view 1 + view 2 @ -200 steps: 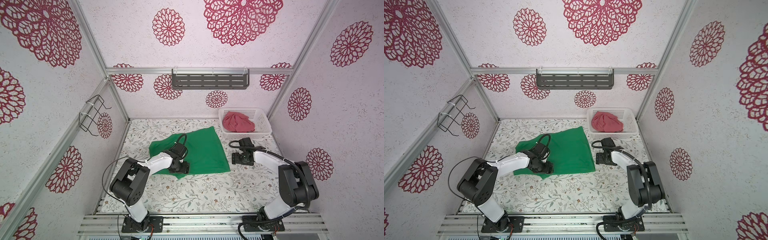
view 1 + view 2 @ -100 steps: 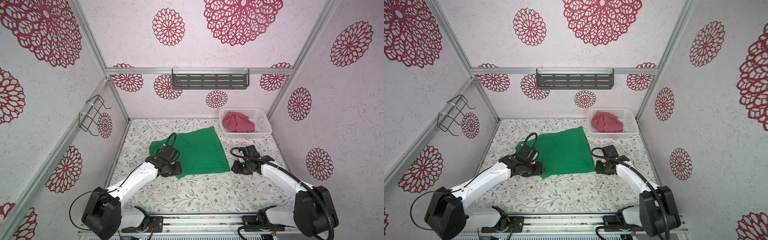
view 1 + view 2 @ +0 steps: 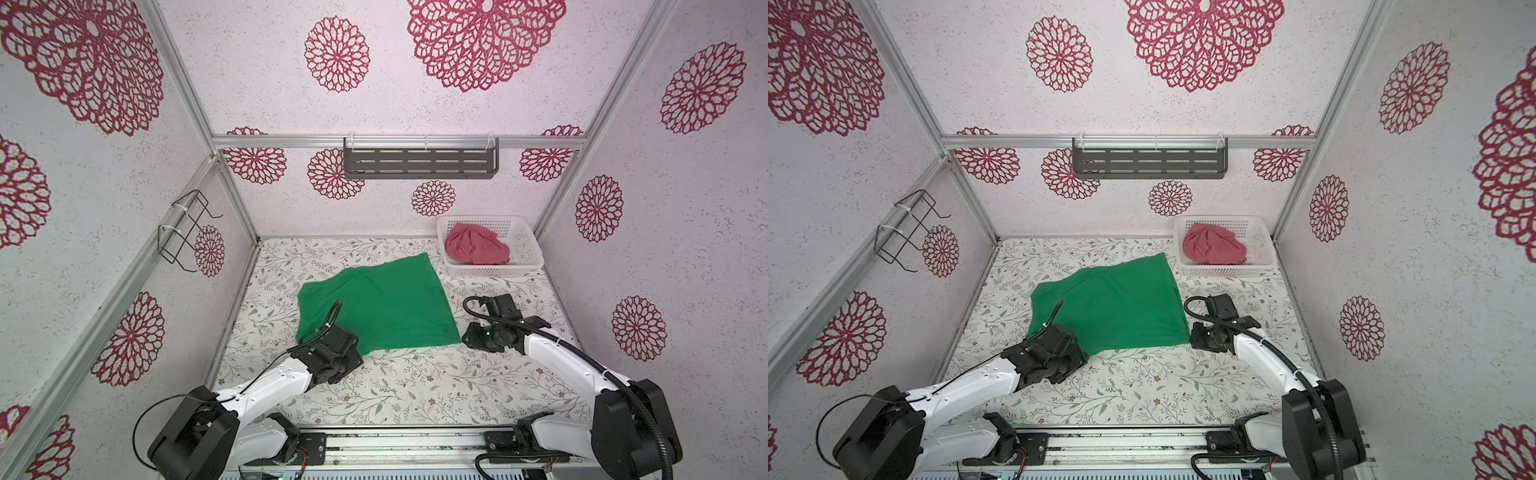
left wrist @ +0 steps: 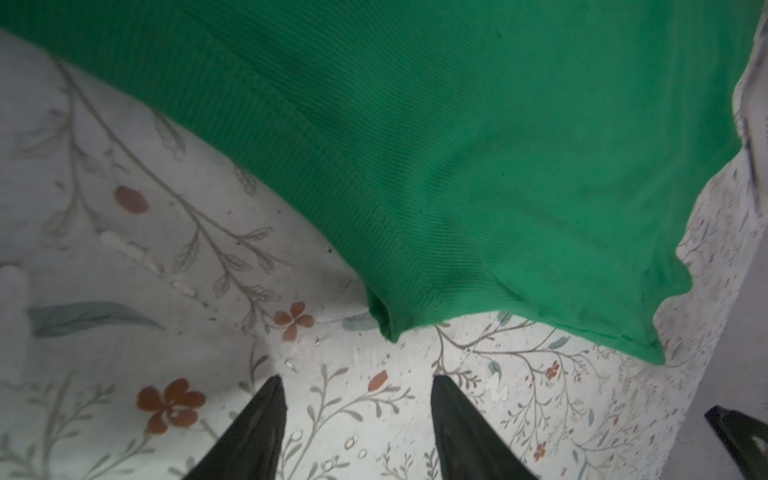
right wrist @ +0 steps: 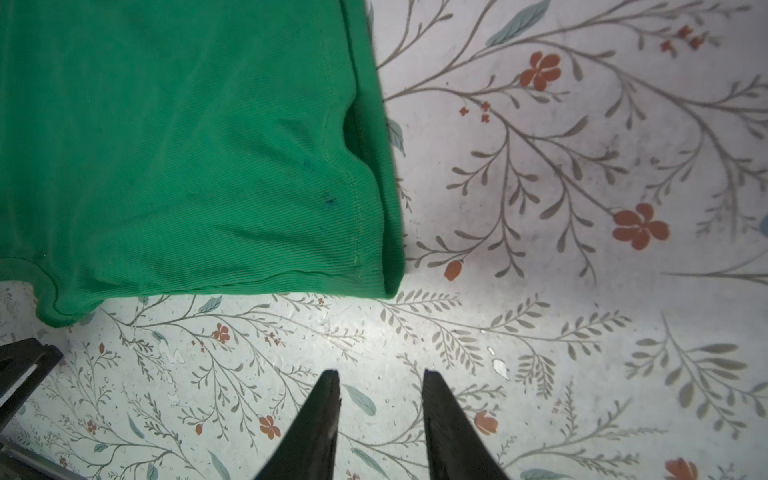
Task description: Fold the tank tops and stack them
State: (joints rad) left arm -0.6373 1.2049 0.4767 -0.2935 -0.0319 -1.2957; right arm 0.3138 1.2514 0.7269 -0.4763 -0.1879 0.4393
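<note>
The bright green tank top (image 3: 378, 307) (image 3: 1108, 303) lies spread flat on the flowered table in both top views. My left gripper (image 4: 356, 380) is open and empty just off its near left corner (image 4: 390, 328), low over the table. By the near right corner (image 5: 386, 286) my right gripper (image 5: 380, 374) hovers with a narrow gap between its fingers; it is open and holds nothing. The pinkish red tank top (image 3: 476, 249) (image 3: 1214, 249) sits crumpled in the basket at the back right.
A white perforated basket (image 3: 528, 249) stands in the back right corner. A grey slotted shelf (image 3: 419, 164) hangs on the back wall and a black wire rack (image 3: 187, 232) on the left wall. The arms' rail (image 3: 415, 440) runs along the front edge.
Both arms have stretched out low and drawn back toward the front, off the green top. Both pairs of jaws have narrowed. The green top lies about where it was.
</note>
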